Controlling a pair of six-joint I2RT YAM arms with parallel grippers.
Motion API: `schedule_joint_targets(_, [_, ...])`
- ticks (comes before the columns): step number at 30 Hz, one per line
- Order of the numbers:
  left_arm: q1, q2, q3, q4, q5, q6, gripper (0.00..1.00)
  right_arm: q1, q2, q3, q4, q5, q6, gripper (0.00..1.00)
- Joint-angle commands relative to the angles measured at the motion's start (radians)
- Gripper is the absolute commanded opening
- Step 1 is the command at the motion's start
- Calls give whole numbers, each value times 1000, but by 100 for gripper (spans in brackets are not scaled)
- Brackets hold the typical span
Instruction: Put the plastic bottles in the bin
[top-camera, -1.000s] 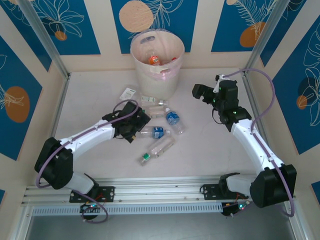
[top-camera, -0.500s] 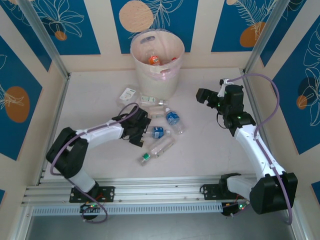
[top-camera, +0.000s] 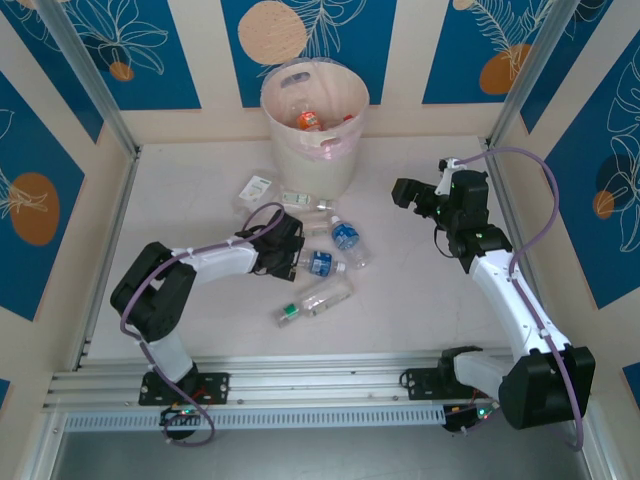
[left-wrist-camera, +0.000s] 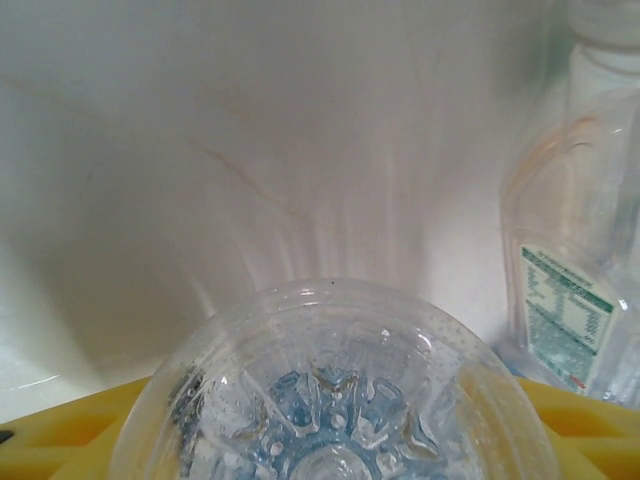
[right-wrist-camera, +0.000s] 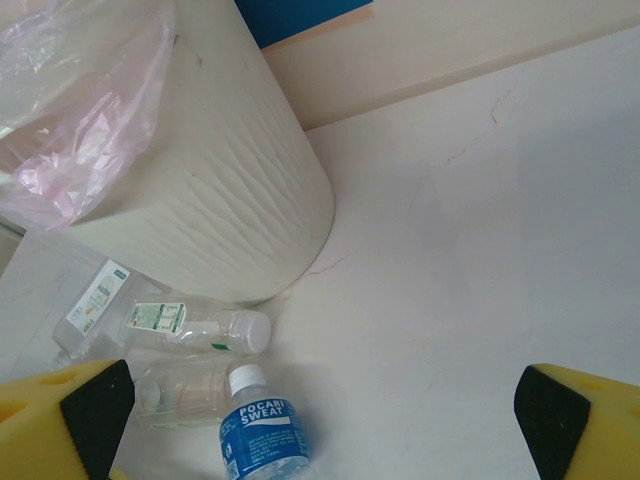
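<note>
Several clear plastic bottles lie on the table in front of the bin. My left gripper is closing on the base end of a lying blue-label bottle. In the left wrist view that bottle's round base sits between my yellow fingers. A Pocari Sweat bottle lies just beyond it. A green-capped bottle lies nearer the front. My right gripper hovers open to the right of the bin, nothing between its fingers.
More bottles lie against the foot of the bin: a white-capped one, a flat one and a labelled one. An orange-labelled bottle lies inside the bin. Metal frame posts stand at the table's back corners.
My left gripper slid right along the table to the blue-label bottle and began closing on its base, nudging it. The right arm drew back to the right and then held still.
</note>
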Motion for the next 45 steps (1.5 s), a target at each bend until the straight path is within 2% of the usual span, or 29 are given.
schedule_joint_targets(1, [9, 2, -1, 63, -53, 7, 60, -7, -25, -9, -10, -23, -14, 100])
schedule_joint_targets(3, [18, -4, -16, 126, -40, 40, 53, -8, -25, -8, -10, -23, -13, 100])
schedule_joint_targets(6, [23, -25, -25, 137, -50, 73, 44, -9, -25, -9, -12, -24, -11, 100])
schedule_joint_targets(11, [29, -107, -39, 96, -123, 132, 42, -12, -25, -6, -15, -26, -5, 100])
schedule_joint_targets(17, [29, -255, -56, 106, -278, 351, 37, -15, -20, -1, -18, -25, 7, 100])
schedule_joint_targets(21, [29, -386, -161, 244, -380, 487, 36, -15, -21, 2, -18, -34, 22, 100])
schedule_joint_targets(22, [33, -417, -170, 246, -407, 519, 30, -16, -20, 2, -17, -36, 26, 100])
schedule_joint_targets(23, [36, -447, -159, 202, -429, 545, 27, -16, -20, 2, -18, -35, 31, 100])
schedule_joint_targets(25, [41, -491, -128, 112, -467, 604, 26, -17, -20, 2, -17, -35, 38, 100])
schedule_joint_targets(28, [47, -555, -120, 93, -501, 704, 26, -17, -20, 3, -20, -36, 52, 100])
schedule_joint_targets(33, [51, -630, -76, 128, -543, 933, 25, -18, -23, 18, -34, -60, 83, 100])
schedule_joint_targets(38, [54, -615, 14, 223, -531, 1173, 25, -18, -33, 35, -32, -155, 91, 100])
schedule_joint_targets(45, [106, -537, 159, 362, -471, 1331, 25, -10, -55, 39, -9, -208, 156, 100])
